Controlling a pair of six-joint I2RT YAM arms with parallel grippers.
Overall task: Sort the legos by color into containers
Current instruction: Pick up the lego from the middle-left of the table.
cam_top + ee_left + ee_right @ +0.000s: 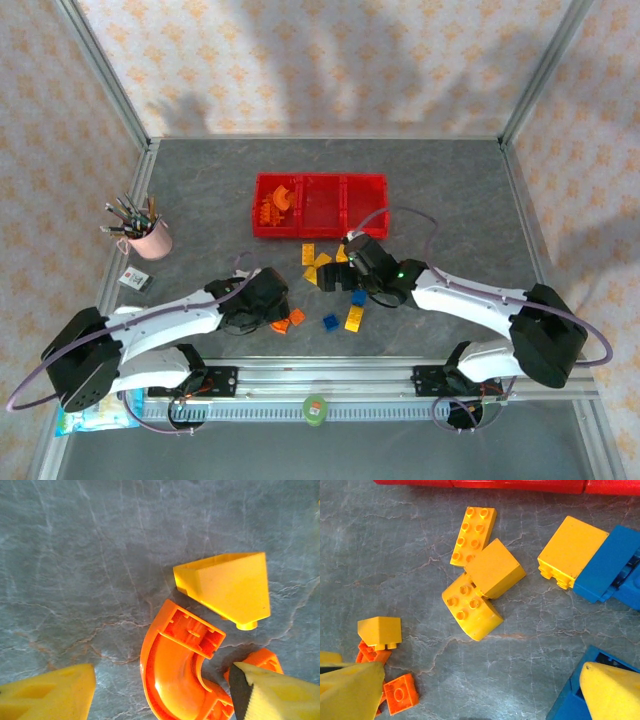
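The three joined red containers (320,205) stand at the back; the left one holds orange legos (275,205). Yellow, blue and orange legos lie scattered in front of them. My left gripper (281,317) is open low over the table, and a curved orange lego (172,675) lies between its fingers (50,695). A yellow lego (227,587) lies just beyond it, and another orange lego (262,659) is partly hidden by the right finger. My right gripper (480,695) is open over bare table, with yellow legos (472,612) ahead and a blue lego (570,702) at its right finger.
A pink cup of pens (145,235) and a small white box (134,280) sit at the left. More yellow (570,552) and blue (610,565) bricks lie near the bins' front wall (520,484). A metal frame borders the table.
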